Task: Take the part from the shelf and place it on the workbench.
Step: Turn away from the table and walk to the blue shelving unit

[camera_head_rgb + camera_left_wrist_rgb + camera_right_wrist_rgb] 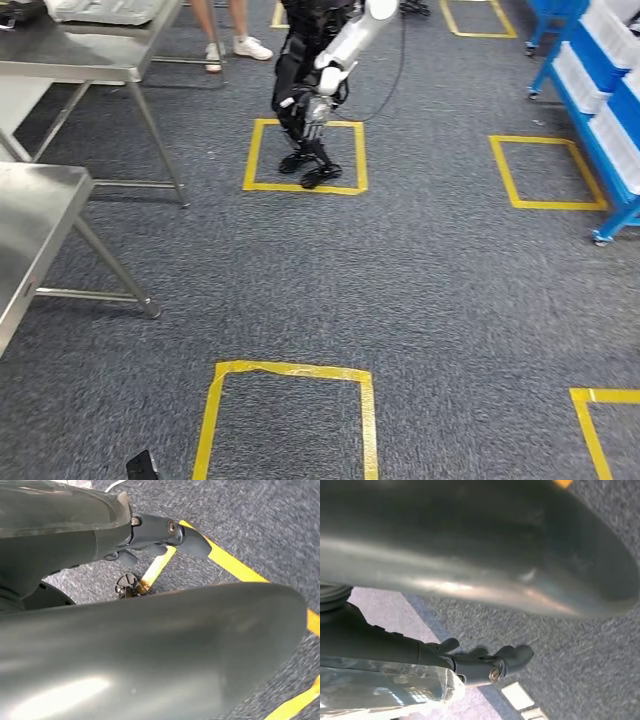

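The blue shelf (596,100) with white bins stands at the far right of the head view. Steel workbenches stand at the left, one near (34,215) and one farther back (83,50). I cannot make out a part on either. In the left wrist view my left hand (158,640) hangs over grey carpet, its dark fingers (170,530) stretched out with nothing in them. In the right wrist view my right hand (482,555) also hangs above the carpet, fingers (490,667) extended and holding nothing.
Another humanoid robot (317,90) stands in a yellow taped square (306,155) ahead. A person's legs (226,40) show behind the far workbench. More yellow squares mark the carpet, one just in front (287,420) and one near the shelf (547,172).
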You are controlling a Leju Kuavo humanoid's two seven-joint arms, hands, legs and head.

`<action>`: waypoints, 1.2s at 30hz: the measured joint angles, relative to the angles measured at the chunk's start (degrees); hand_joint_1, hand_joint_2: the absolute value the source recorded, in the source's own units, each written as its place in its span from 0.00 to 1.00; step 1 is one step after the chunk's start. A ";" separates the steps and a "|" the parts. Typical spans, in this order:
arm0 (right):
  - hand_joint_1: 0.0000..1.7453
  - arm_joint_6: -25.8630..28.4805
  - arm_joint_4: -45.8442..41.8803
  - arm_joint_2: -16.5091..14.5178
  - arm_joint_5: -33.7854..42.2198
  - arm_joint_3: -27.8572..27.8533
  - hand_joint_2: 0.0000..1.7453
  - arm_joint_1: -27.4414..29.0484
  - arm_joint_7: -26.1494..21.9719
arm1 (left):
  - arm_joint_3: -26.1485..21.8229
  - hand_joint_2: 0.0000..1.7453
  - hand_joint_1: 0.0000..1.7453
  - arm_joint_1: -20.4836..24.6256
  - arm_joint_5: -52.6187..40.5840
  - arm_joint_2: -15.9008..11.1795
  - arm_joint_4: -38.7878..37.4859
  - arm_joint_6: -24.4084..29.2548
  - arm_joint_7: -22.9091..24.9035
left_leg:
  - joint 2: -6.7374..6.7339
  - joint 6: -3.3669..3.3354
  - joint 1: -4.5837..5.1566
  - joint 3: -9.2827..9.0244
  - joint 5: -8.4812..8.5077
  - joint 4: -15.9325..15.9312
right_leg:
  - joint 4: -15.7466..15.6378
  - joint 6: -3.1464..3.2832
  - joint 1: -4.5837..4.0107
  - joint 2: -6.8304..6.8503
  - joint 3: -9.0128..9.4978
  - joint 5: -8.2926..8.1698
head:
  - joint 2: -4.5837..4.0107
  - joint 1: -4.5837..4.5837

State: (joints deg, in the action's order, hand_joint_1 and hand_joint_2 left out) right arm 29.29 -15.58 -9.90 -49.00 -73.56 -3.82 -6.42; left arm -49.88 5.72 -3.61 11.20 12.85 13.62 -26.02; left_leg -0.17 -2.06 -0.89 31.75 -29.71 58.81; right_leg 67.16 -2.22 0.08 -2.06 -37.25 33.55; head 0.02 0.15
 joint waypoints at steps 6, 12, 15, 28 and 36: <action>0.00 -1.63 0.63 -0.10 -2.39 2.44 0.00 0.05 -0.29 | -0.27 0.00 0.00 -0.25 0.01 -0.07 0.00 -1.28 -0.14 | -4.19 0.82 -0.30 -1.48 -1.40 0.00 | -2.39 -0.92 0.79 4.08 0.89 -4.02 | 0.01 0.01; 0.00 -2.12 0.93 -0.14 -3.36 3.82 0.00 0.02 -0.32 | -0.86 0.00 0.00 0.03 0.01 -0.07 0.00 -2.08 -0.70 | -6.19 2.63 -0.08 -3.11 -2.97 -0.21 | -8.46 1.23 0.04 4.59 3.58 -5.49 | 0.00 -0.06; 0.00 -2.19 0.97 -0.16 -3.39 4.29 0.00 -0.12 -0.32 | -0.93 0.00 0.00 -0.07 -0.02 -0.08 0.00 -2.17 -0.75 | -1.87 2.85 -0.27 -0.03 -6.98 6.94 | -8.84 2.36 0.35 2.49 3.96 -5.53 | 0.01 -0.21; 0.00 -2.41 1.38 -0.19 -4.39 5.00 0.00 0.45 0.54 | -1.43 0.00 0.00 -0.05 0.06 -0.31 0.00 -2.75 -1.40 | 2.61 1.01 -0.44 0.50 0.04 0.55 | -7.72 0.08 0.49 -3.51 4.30 -3.86 | 0.00 -0.15; 0.00 -2.74 1.44 -0.16 -4.71 5.32 0.00 0.20 0.60 | -1.73 0.00 0.00 -0.41 0.01 -0.26 0.00 -2.71 -1.39 | -3.38 0.72 -0.39 -1.18 -1.27 0.23 | -0.24 -0.85 0.63 2.85 -0.05 -3.19 | 0.01 0.04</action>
State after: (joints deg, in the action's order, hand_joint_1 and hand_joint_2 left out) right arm 26.56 -14.14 -10.05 -53.71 -68.24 -3.62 -5.81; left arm -51.61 5.31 -3.61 10.94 12.85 10.91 -27.41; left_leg -3.55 -1.34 -1.29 30.57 -30.98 59.05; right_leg 66.91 -3.07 0.72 0.79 -37.30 30.36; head 0.03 0.20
